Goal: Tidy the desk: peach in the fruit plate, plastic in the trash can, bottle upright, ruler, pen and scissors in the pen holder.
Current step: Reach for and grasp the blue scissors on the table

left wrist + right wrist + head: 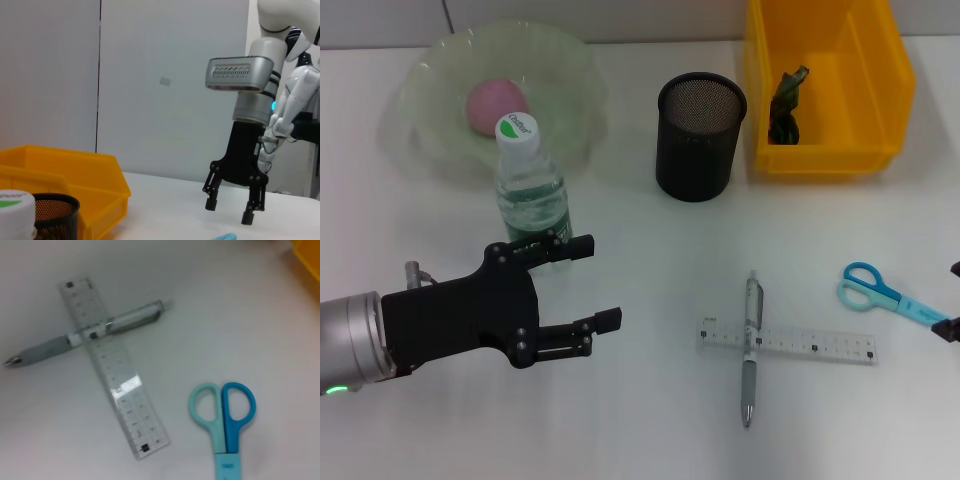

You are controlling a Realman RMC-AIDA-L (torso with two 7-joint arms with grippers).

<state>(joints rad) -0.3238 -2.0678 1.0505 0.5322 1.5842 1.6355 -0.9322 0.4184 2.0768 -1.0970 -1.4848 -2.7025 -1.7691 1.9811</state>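
One bottle [532, 185] stands upright just beside the left gripper [588, 283], fingers wide, holding nothing; one pen [751, 347] crosses one ruler [787, 341].

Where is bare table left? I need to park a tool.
Bare: between the bottle and pen holder, down to the ruler; also the near strip below the pen. Crowded: around the scissors, yellow bin and plate.

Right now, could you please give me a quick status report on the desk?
Left gripper open beside upright bottle. Right gripper open above scissors. Pen lies across ruler, pen holder empty.
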